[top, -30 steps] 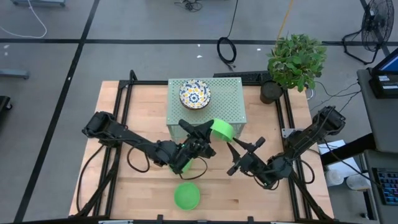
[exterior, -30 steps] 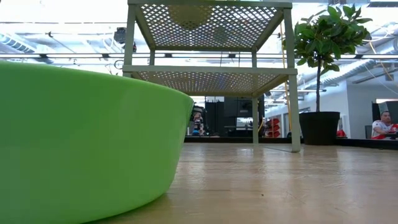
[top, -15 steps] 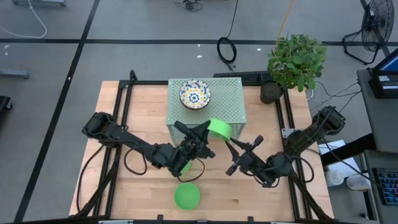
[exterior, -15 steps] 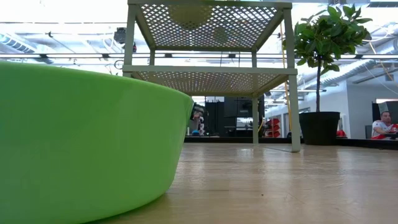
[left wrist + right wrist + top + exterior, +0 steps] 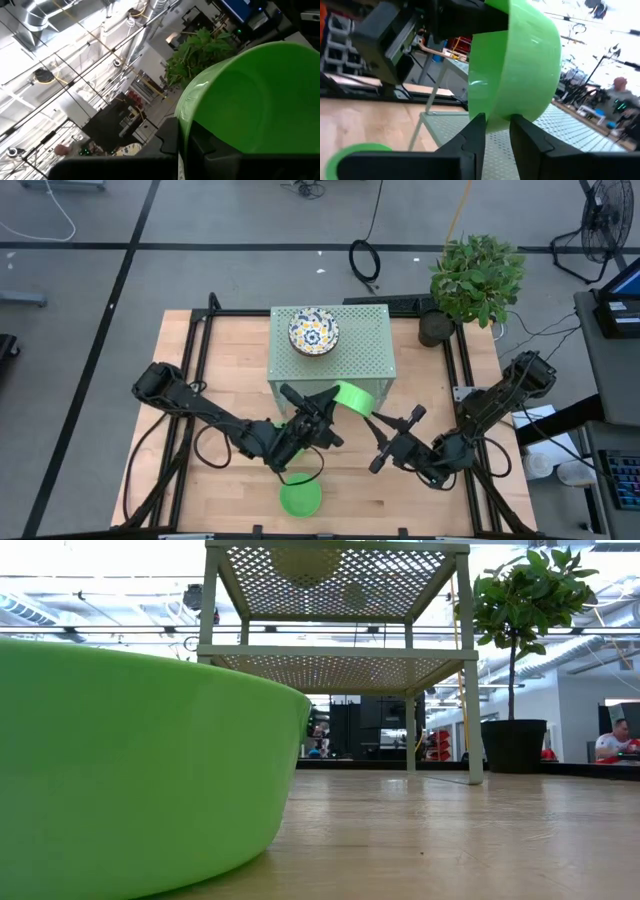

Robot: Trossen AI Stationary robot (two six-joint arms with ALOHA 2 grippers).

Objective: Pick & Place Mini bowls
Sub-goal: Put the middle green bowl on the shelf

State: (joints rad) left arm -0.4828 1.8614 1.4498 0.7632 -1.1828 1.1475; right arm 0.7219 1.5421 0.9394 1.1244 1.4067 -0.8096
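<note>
A plain green mini bowl [image 5: 352,397] hangs tipped on its side in front of the pale green stand's [image 5: 372,350] near right corner. My left gripper [image 5: 330,400] comes from the table's left and is shut on it. My right gripper [image 5: 372,418] comes from the right and is still part open around the bowl's opposite side. A second green bowl [image 5: 300,496] sits base down near the table's front edge and fills the low view's left [image 5: 140,770]. A white bowl with a blue-and-yellow pattern [image 5: 314,331] stands on the stand's top. My left gripper pinches the bowl's rim [image 5: 183,125] between its two fingers, one inside the bowl and one outside. It reaches in about level from the table's left. The bowl is lifted clear of table and stand, on its side. My right gripper has the rim's lower edge [image 5: 497,121] between its fingertips, one finger [image 5: 476,131] on the inner side of the wall, the other on the outer. It comes about level from the table's right.
A potted plant [image 5: 475,275] stands at the table's far right corner. The stand has a lower shelf [image 5: 330,665] open to the front. Bare wood lies to the left of the stand and between the arms. A person sits far behind in the room [image 5: 612,745].
My left gripper has carried the held green bowl a little toward the table's near edge, away from the stand's top and closer to my right gripper. The bowl on the table and the patterned bowl have stayed put.
</note>
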